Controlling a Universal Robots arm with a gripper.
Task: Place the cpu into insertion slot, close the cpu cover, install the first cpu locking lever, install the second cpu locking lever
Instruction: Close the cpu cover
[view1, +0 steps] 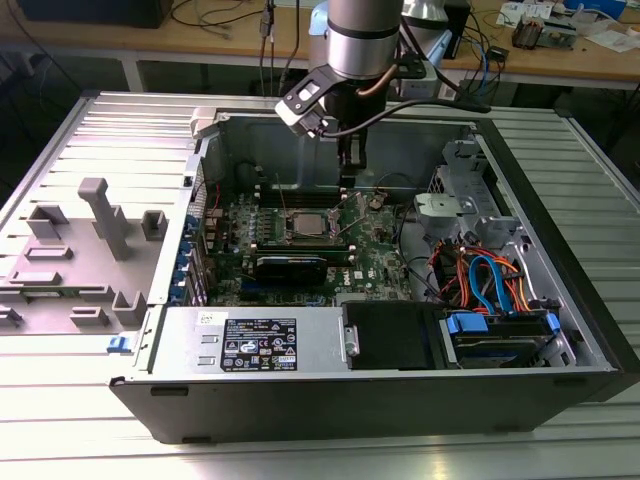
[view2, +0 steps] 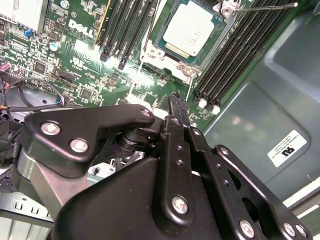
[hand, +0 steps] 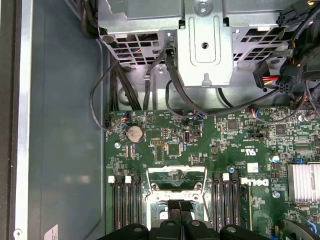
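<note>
The cpu, a flat silver square, lies in the insertion slot on the green motherboard; it also shows in the exterior view as the cpu. The cpu cover, a thin metal frame, stands tilted up, with the board showing through its window. My gripper hangs just beside the socket with its black fingers together and nothing between them. In the first wrist view the gripper sits right at the cover's near edge. A thin locking lever sticks out past the socket.
Black memory slots flank the socket on both sides. A metal drive cage with cable bundles stands past the board. The case walls enclose the work area, and a power supply sits at the front.
</note>
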